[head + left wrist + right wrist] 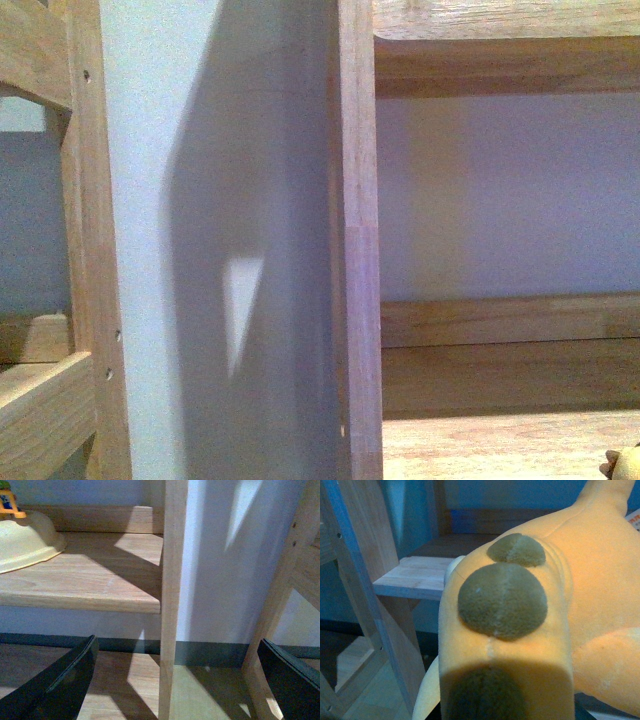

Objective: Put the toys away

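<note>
The left gripper (177, 641) has two fingers (60, 685) of smooth black plastic. They are broad, flat blades that taper to slanted tips, with a pale sheen along their edges.

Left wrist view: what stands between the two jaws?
A wooden shelf post stands between them, farther off than their tips. The left wrist view shows this.

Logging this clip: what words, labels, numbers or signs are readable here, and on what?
No readable text in any view.
Orange-and-blue object behind the cream bowl: any print too blurred to read.
White-and-red scrap beside the plush toy: too small to read.
</note>
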{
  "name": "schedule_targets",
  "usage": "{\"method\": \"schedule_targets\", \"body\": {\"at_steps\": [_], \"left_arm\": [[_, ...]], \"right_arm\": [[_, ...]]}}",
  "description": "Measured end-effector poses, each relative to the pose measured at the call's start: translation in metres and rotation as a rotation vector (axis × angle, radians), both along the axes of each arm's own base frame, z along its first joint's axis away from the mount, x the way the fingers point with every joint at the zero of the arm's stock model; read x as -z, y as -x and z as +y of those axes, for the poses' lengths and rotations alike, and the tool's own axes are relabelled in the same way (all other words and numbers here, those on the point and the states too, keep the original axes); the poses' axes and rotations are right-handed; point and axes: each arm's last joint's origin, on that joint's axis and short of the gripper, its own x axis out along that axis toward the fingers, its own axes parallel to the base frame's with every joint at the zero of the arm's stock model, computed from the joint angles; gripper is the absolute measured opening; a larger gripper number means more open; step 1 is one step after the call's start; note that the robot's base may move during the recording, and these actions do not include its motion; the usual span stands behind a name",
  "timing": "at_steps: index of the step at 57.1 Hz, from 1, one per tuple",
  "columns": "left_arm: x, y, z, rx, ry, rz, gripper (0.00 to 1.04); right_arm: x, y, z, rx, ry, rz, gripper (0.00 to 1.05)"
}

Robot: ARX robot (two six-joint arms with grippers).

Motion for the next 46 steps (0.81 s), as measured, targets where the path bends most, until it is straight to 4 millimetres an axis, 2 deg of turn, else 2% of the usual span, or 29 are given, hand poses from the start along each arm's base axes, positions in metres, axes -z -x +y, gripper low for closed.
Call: {"method": "schedule_targets", "body": {"at_steps": [7, 14, 20, 26, 35, 46], "left_arm": [[0.000, 0.000, 0.000, 0.000, 0.000, 0.000, 0.99], [0.000, 0.000, 0.000, 0.000, 0.000, 0.000, 0.99], [0.000, 0.000, 0.000, 0.000, 0.000, 0.000, 0.99], [0.000, 0.000, 0.000, 0.000, 0.000, 0.000, 0.99], [0.000, 0.000, 0.000, 0.000, 0.000, 0.000, 0.99], [0.000, 0.000, 0.000, 0.000, 0.000, 0.000, 0.99]], "right_arm": [[-0.001, 0.000, 0.000, -0.029, 0.008, -0.011, 0.17], [-0.011, -0.001, -0.002, -0.163, 0.027, -0.098, 0.17], [-0.020, -0.002, -0.004, -0.179, 0.034, -0.135, 0.17], [-0.035, -0.003, -0.005, -0.157, 0.036, -0.177, 0.17], [-0.076, -0.002, -0.002, -0.132, 0.041, -0.275, 0.17], [-0.101, -0.004, 0.006, -0.143, 0.046, -0.305, 0.17]]}}
